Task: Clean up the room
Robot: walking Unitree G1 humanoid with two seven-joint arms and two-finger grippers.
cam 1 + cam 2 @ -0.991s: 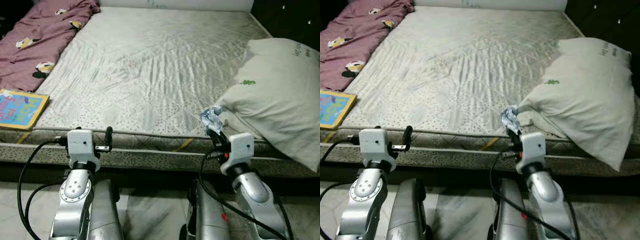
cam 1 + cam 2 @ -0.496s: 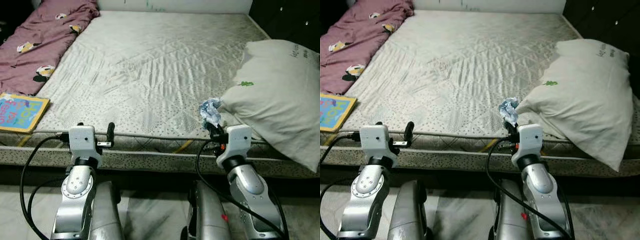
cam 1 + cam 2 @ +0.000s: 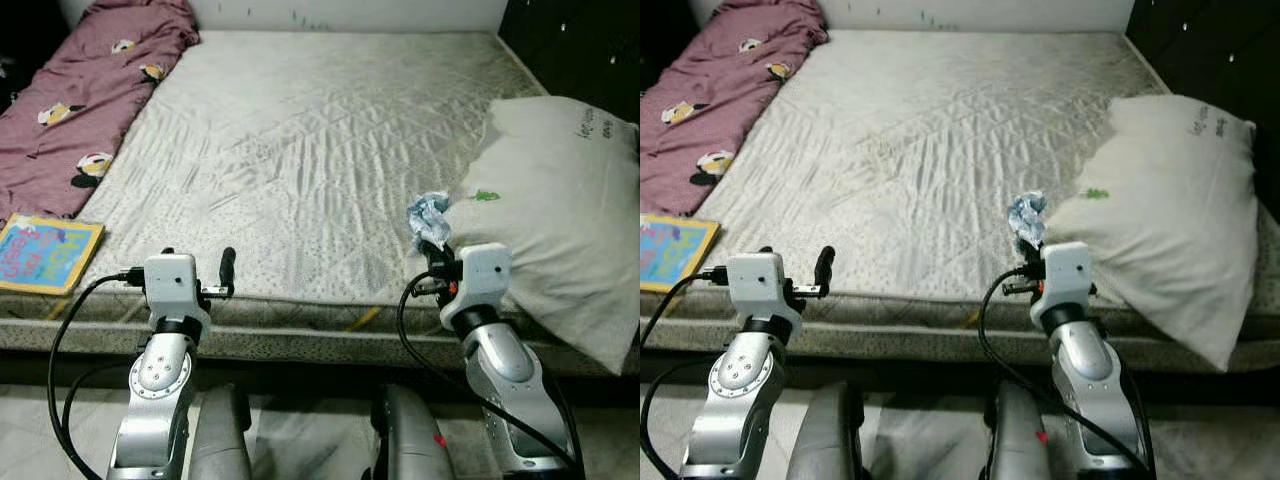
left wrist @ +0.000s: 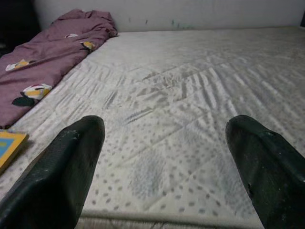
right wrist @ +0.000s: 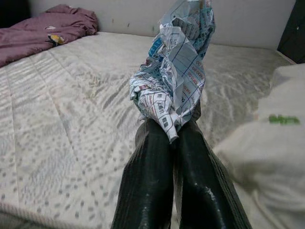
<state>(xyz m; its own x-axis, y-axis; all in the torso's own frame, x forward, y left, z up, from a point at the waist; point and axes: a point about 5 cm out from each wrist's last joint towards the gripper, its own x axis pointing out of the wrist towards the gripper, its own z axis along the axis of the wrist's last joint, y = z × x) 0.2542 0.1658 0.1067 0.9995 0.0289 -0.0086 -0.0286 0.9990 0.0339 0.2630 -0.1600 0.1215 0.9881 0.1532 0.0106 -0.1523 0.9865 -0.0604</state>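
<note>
Right gripper [image 5: 174, 138]: fingers pressed together, pinching the lower end of a crumpled paper wad [image 5: 174, 71]. Wad is printed in blue and red on white, stands upright above the fingertips. In the head views the wad [image 3: 428, 218] is held above the near edge of the bed [image 3: 320, 130], just beside the near corner of the pillow [image 3: 550, 240]; whether it touches the pillow cannot be told

Left gripper [image 4: 167, 157]: fingers [image 4: 66, 176] spread wide apart, nothing between them. In the left eye view it [image 3: 226, 272] is raised at the near edge of the mattress, well apart from the right gripper, pointing across the bed

Bed: bare quilted mattress, pale, with a dotted border strip along the near side. White wall or headboard at the far end

Pillow: off-white, lies on the robot's right side of the mattress, overhanging the near edge; small green mark on its cover

Blanket [image 3: 80, 110]: maroon with cartoon prints, bunched along the robot's left side of the bed up to the far corner

Book [image 3: 45, 253]: flat, colourful cover with yellow border, on the near left corner of the mattress, just beside the blanket's near end

Floor [image 3: 300, 440]: pale tiles below the bed edge, between the two arms
</note>
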